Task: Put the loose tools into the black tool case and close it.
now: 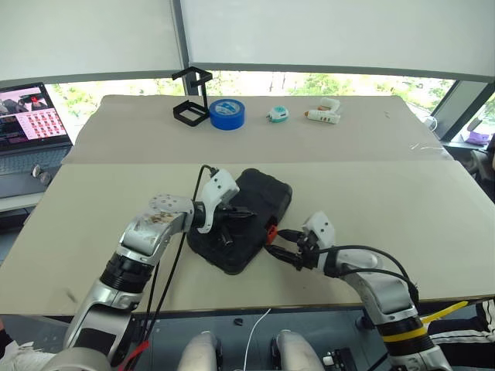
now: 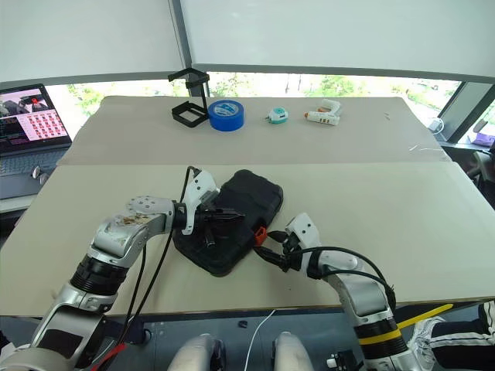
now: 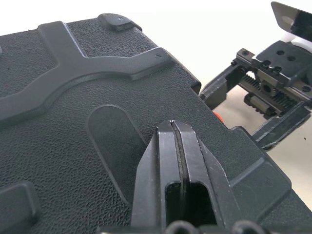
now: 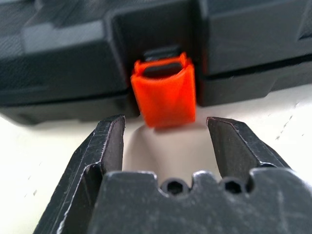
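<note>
The right gripper (image 4: 165,141) hangs just in front of the small orange latch (image 4: 165,92) with its two black fingers spread, one to each side of the tab and not touching it, while the left gripper (image 3: 176,146), fingers pressed tight together, rests its tips on the textured lid of the black plastic clamshell tool case (image 1: 259,193). That case lies shut near the front edge of the pale table (image 1: 371,201), its latch side turned toward the right arm. No loose screwdriver, knife or tester pen lies around it, so they are presumably already inside. What is left, as I judge it, is seating the latch: it looks flipped out from the shell, not snapped flat, though I can't be sure. To do it well, the left gripper should bear down on the lid so the halves stay mated, and the right one should push the tab squarely against the case wall, not from an angle that would slide the case. The blue tape roll (image 1: 227,113), the black wire-frame stand (image 1: 191,97) and the white glue gun (image 1: 324,114) sit at the far end.
</note>
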`<action>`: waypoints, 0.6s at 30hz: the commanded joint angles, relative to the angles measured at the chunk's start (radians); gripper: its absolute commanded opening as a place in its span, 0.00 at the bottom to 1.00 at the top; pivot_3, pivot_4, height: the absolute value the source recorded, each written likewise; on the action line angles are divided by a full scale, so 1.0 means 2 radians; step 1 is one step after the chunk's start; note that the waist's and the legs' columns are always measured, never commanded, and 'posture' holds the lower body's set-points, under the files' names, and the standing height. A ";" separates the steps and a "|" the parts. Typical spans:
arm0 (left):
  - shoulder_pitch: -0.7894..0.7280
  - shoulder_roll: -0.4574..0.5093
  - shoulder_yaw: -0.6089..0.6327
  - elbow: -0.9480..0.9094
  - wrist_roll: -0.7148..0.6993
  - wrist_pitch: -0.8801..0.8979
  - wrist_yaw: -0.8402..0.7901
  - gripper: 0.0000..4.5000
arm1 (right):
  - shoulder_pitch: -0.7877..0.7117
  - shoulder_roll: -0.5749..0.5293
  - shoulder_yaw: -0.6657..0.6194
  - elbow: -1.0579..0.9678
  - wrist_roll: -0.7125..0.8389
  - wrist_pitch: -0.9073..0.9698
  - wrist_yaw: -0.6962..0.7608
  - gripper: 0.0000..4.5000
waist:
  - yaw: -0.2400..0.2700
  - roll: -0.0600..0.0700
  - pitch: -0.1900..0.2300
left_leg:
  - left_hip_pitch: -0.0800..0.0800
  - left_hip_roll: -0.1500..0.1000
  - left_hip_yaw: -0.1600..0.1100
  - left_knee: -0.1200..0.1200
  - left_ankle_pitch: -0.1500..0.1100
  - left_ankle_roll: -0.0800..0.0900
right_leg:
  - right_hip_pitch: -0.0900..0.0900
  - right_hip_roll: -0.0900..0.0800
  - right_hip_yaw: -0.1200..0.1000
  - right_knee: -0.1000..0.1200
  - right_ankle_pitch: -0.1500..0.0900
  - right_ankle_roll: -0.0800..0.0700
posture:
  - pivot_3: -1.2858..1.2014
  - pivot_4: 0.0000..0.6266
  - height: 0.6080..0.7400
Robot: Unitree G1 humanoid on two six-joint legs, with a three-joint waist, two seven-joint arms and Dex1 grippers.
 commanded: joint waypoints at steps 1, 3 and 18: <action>0.033 0.014 -0.032 0.028 0.015 0.044 0.002 0.00 | -0.012 0.009 -0.002 -0.006 0.005 -0.015 -0.001 0.70 | -0.001 0.000 0.000 | 0.000 0.000 0.000 0.000 0.000 0.000 | 0.000 0.000 0.000 0.000 0.000 0.000 | 0.52 0.24 1.00; 0.033 0.015 -0.032 0.028 0.015 0.044 0.003 0.00 | -0.012 0.011 -0.002 -0.006 0.004 -0.018 0.001 0.70 | -0.001 0.000 0.000 | 0.000 0.000 0.000 0.000 0.000 0.000 | 0.000 0.000 0.000 0.000 0.000 0.000 | 0.52 0.24 1.00; 0.032 0.014 -0.036 0.030 0.013 0.045 0.004 0.00 | -0.007 -0.008 -0.018 0.002 -0.005 -0.066 0.022 0.28 | -0.001 0.000 0.000 | 0.000 0.000 0.000 0.000 0.000 0.000 | 0.000 0.000 0.000 0.000 0.000 0.000 | 0.52 0.24 1.00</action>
